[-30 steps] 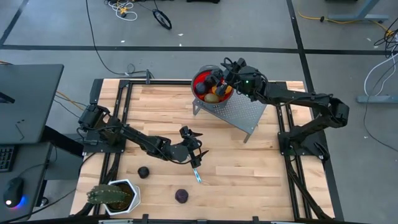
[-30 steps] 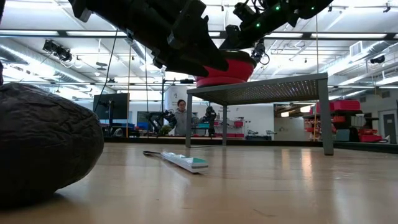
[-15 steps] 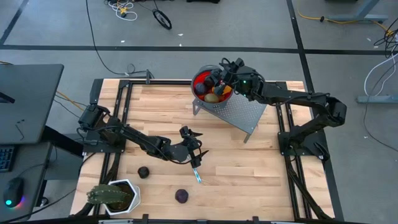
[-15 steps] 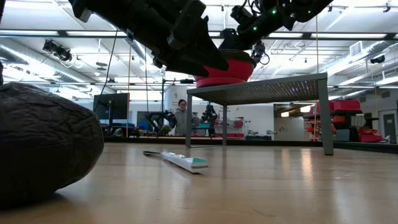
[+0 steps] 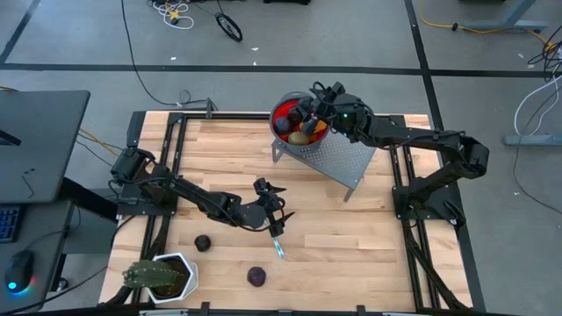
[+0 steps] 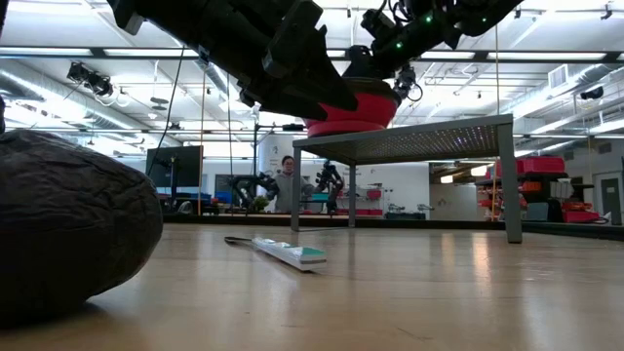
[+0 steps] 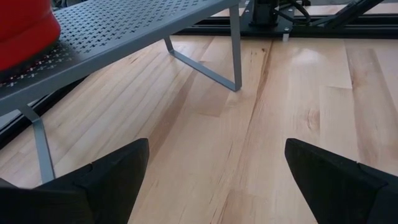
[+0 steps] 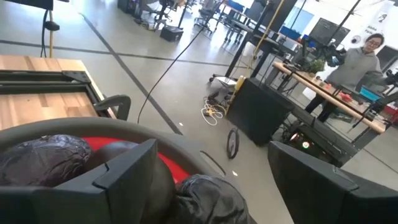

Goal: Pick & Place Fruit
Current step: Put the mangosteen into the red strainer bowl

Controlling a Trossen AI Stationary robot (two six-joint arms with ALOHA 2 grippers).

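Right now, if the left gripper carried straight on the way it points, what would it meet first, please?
Probably bare table: the open left gripper has nothing between its fingers. Further along stands the grey perforated stand, though depth is unclear.

The wooden table carries a perforated grey metal stand, a silver-and-teal knife, two dark purple fruits and a white potted plant.

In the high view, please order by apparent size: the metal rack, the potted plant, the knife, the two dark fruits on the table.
1. Metal rack
2. Potted plant
3. Knife, long but thin
4. The two dark fruits look alike, so no ranking between them.
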